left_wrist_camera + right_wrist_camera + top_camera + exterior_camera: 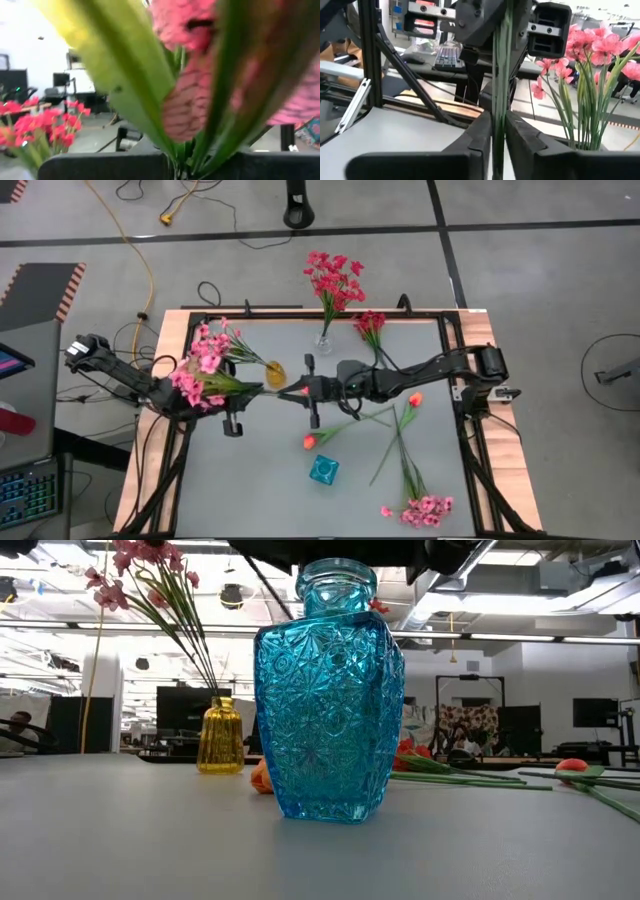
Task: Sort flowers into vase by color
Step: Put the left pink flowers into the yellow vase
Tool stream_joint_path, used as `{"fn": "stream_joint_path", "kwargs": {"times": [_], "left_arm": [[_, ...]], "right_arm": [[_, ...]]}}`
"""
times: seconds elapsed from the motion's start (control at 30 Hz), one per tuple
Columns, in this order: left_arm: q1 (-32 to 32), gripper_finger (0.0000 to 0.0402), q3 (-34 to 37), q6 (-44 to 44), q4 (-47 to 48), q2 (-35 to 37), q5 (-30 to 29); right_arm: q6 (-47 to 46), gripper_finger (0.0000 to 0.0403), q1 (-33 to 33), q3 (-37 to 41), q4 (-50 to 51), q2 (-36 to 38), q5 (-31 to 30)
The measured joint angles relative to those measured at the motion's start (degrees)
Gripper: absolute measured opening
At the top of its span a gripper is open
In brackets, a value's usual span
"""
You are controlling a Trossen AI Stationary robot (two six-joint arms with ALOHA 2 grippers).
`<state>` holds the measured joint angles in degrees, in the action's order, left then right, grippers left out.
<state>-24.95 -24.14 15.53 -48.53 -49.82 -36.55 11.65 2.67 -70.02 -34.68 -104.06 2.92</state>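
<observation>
Flowers: pink spray (pixel 201 372) clenched in left claw (pixel 232 402) near table's left edge; right claw (pixel 311 390) opens around green stems (pixel 499 75) mid-table, beside yellow vase (pixel 275 373).

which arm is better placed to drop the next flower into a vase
Left, probably. The right gripper is opening around a green stem near the table's middle, close to the yellow vase. The left gripper sits under pink flowers.
</observation>
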Motion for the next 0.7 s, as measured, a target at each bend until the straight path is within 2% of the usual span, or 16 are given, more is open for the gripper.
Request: {"fn": "stream_joint_path", "kwargs": {"times": [0.37, 0.53, 0.7], "left_arm": [[0.0, 0.0004, 0.0, -1.45, 2.69, -0.02, -6.67], [0.0, 0.0003, -1.72, -0.24, 4.37, -0.02, -9.75], [-0.15, 0.0003, -7.17, -1.42, 18.51, -0.02, -10.31]], "right_arm": [[2.18, 0.0199, -0.95, 0.0, 20.45, 8.66, 0.02], [2.18, 0.0214, -1.82, 0.0, 27.47, 11.68, 0.02], [2.2, 0.0213, -3.05, 0.0, 31.65, 13.18, 0.01]]}}
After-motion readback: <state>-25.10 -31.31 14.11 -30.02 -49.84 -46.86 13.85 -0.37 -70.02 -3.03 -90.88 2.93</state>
